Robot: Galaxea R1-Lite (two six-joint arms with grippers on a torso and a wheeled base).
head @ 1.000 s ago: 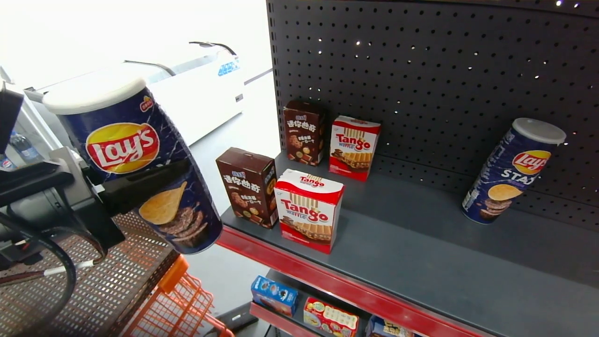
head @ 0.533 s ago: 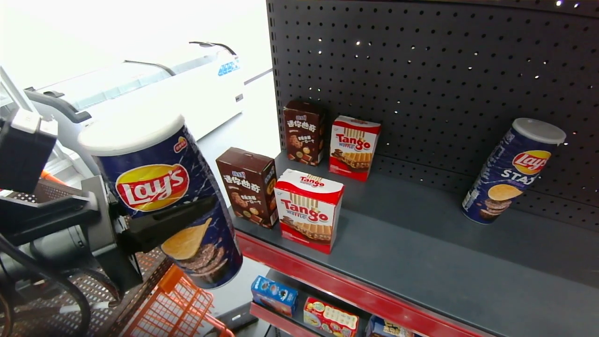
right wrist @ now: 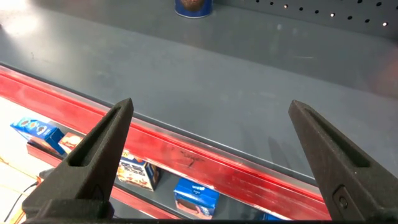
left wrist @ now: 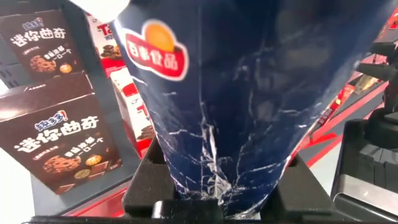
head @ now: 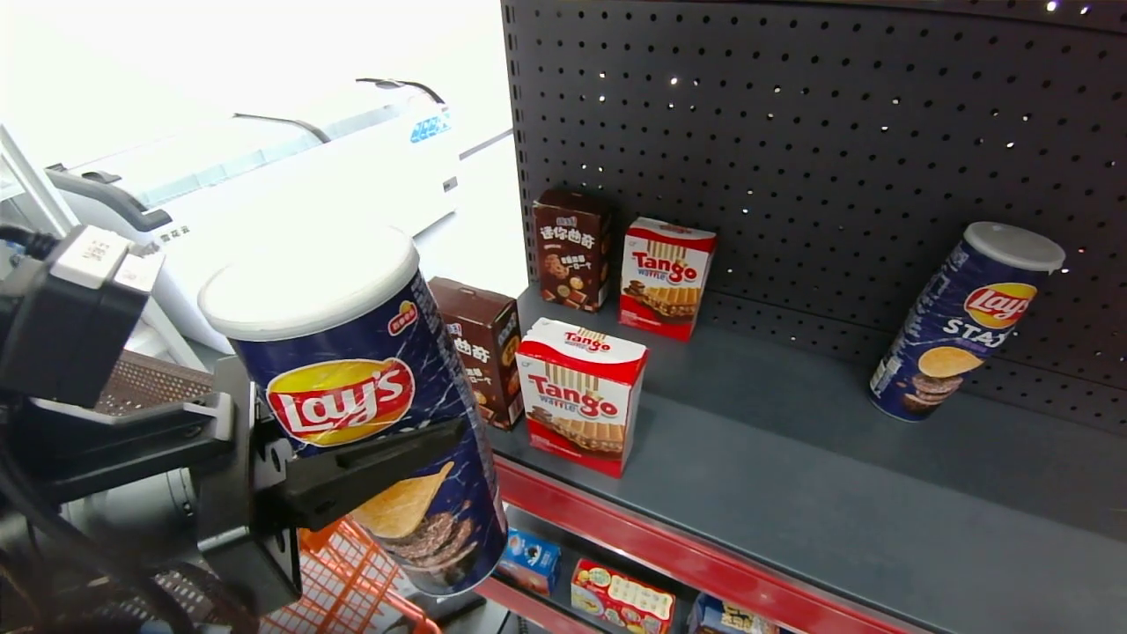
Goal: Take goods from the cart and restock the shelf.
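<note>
My left gripper (head: 357, 462) is shut on a dark blue chips can (head: 352, 387) with a white lid. It holds the can tilted in the air, left of the grey shelf (head: 792, 475) and above the orange cart (head: 352, 590). In the left wrist view the can (left wrist: 249, 93) stands between the black fingers (left wrist: 149, 186). A second chips can (head: 964, 321) stands in front of the pegboard at the shelf's back right. My right gripper (right wrist: 211, 162) is open with nothing in it, above the shelf's red front edge (right wrist: 186, 149).
Two brown biscuit boxes (head: 480, 352) (head: 572, 248) and two red-and-white wafer boxes (head: 581, 394) (head: 666, 277) stand at the shelf's left end. The shelf's middle is bare. Small boxes (head: 621, 599) sit on the lower shelf. A white freezer (head: 290, 176) stands behind.
My left gripper has carried the can to the right and lower, closer to the shelf's left end. The can now hides part of the front brown box.
</note>
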